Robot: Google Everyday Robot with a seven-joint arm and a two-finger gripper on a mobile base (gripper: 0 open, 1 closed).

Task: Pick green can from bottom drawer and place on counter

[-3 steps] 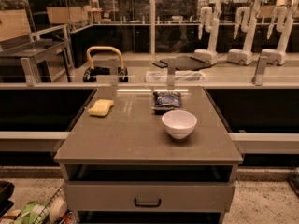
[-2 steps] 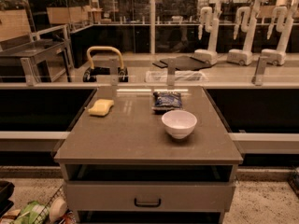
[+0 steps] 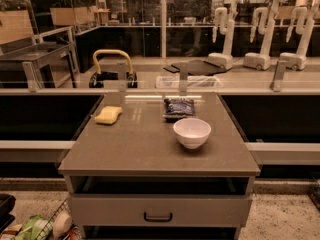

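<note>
— What's the biggest thing in front of us?
— The grey-brown tabletop [image 3: 135,149], square to us. Its front edge overhangs a dark gap, and below that is a drawer front [image 3: 115,211] with a dark handle. Behind the far edge runs a long pale ledge [image 3: 240,79] with glass panels.
— And on top?
— A white bowl [image 3: 192,132] right of centre, set well in from the front and right edges. Beyond it, and apart from it, a blue snack bag [image 3: 179,107] lies flat near the far edge. A yellow sponge [image 3: 108,115] sits by the far-left corner, close to the left edge.
— Room to move?
— The widest open stretch of stone is the front-left part, from the sponge down to the front edge. Dark recesses flank both side edges.
— The green can?
— Out of sight from here, so I cannot tell where it lies.
— The gripper?
— Outside what I can see, so I cannot tell its state.
</note>
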